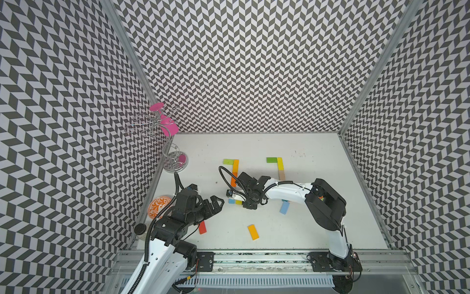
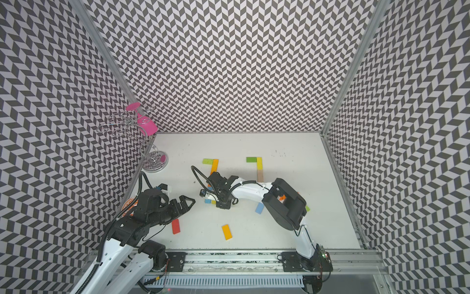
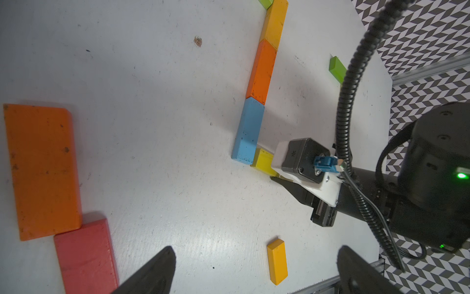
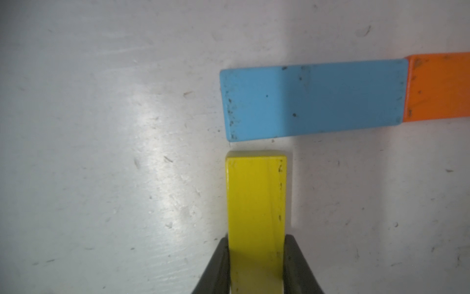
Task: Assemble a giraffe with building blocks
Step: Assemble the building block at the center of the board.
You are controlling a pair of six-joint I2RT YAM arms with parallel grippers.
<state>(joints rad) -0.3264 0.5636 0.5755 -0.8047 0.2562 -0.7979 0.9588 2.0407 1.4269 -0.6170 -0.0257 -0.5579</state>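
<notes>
My right end effector [image 4: 255, 244] grips the small yellow wooden plank [image 4: 255, 193], its long axis square to the long side of the flat blue wooden plank [image 4: 312, 101], tip just short of contact.

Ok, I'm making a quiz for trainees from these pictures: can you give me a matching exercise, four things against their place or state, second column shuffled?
Things: 1 yellow block; 2 blue block; 3 left gripper; 4 patterned bowl.
States: A open, holding nothing; B partly hidden by the left arm; C clamped in the right gripper; D flat, end against an orange block.
Pairs: 1-C, 2-D, 3-A, 4-B.
</notes>
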